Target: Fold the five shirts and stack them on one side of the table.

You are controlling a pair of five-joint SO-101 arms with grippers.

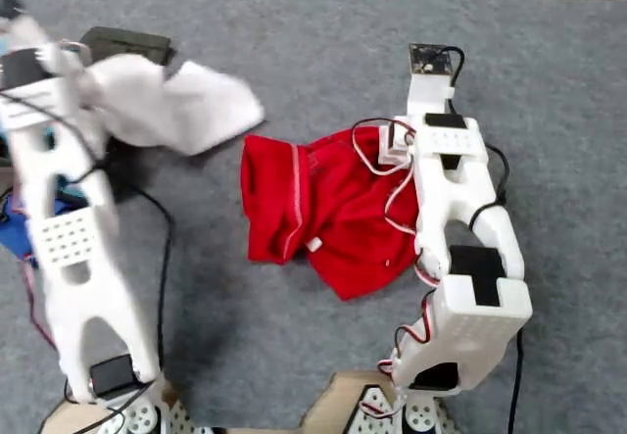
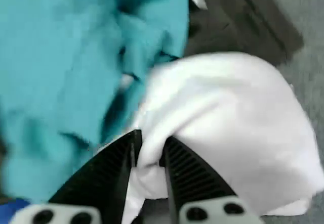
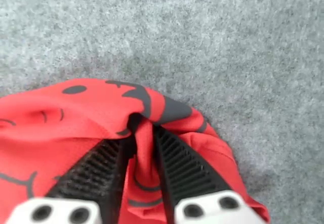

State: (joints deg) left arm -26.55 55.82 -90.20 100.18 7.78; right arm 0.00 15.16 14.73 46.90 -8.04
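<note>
Judging from how the cloth lies, the task is at an early stage. The red shirt [image 1: 323,209] sits crumpled in the middle of the desk [image 1: 549,81], with one side turned over on itself but no tidy fold. The white shirt [image 1: 181,106] is bunched and partly lifted, just beyond the red shirt's far left corner. Further left of the red shirt, a teal shirt [image 2: 76,57] lies rumpled, and a dark grey shirt [image 1: 125,42] lies flat beside it. Whether the dark one is already folded cannot be told. A scrap of blue cloth [image 1: 15,233] shows well to the left of the red shirt and may be the fifth shirt. No neat stack can be made out, so most of the folding and all of the stacking appear to be left.

The left arm [image 1: 69,238] stretches up along the desk, well left of the red shirt. Its end effector [image 2: 150,155] is pinching a fold of the white shirt between nearly closed fingers. The right arm [image 1: 460,218] leans over the red shirt's right side. Its end effector [image 3: 139,148] is pinching a ridge of red cloth at the shirt's far edge, with bare desk just past it.
</note>
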